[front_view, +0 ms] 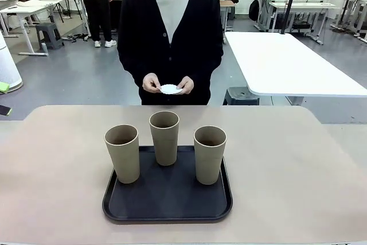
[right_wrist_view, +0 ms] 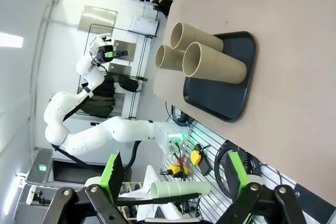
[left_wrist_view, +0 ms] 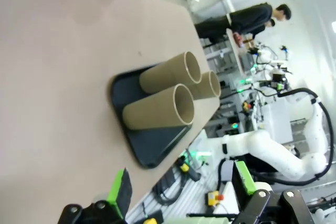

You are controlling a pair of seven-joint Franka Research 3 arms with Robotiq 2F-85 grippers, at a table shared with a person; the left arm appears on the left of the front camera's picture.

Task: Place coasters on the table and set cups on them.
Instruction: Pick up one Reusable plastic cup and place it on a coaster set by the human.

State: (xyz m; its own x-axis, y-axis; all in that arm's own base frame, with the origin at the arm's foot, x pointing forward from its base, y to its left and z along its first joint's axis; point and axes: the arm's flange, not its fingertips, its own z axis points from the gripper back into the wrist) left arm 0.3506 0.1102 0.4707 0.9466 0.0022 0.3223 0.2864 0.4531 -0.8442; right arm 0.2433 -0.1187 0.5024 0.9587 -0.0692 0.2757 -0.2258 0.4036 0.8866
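Cups (front_view: 164, 137) first: three of them, upright and mouth-up on the black tray (front_view: 166, 207), two nearer the robot's side and one set back between them. They're bunched there, I'd say, because nothing is laid out yet for them to sit on. No coaster is down on the bench (front_view: 57, 164). Across it, the person's hands (front_view: 151, 82) are drawn in at the waist, fingers pinching the coasters (front_view: 170, 89), a small white bundle. How many are in it, I can't tell. Held like that, they look ready to be dealt out onto the bare bench around the tray.

Over to the left wrist camera: the left pincer (left_wrist_view: 182, 187) hangs back off the bench's near edge, jaws spread wide, nothing between the green pads. Tray and cups lie ahead of it, well apart. That reads as a waiting posture.

Now the right wrist camera, and it's the mirror of that: the right pincer (right_wrist_view: 174, 174) is wide open and empty-handed, back from the edge, with the tray and its three cups well ahead. Both arms sit clear of the middle, I'd guess so the person has room to put coasters down before any cup gets lifted.
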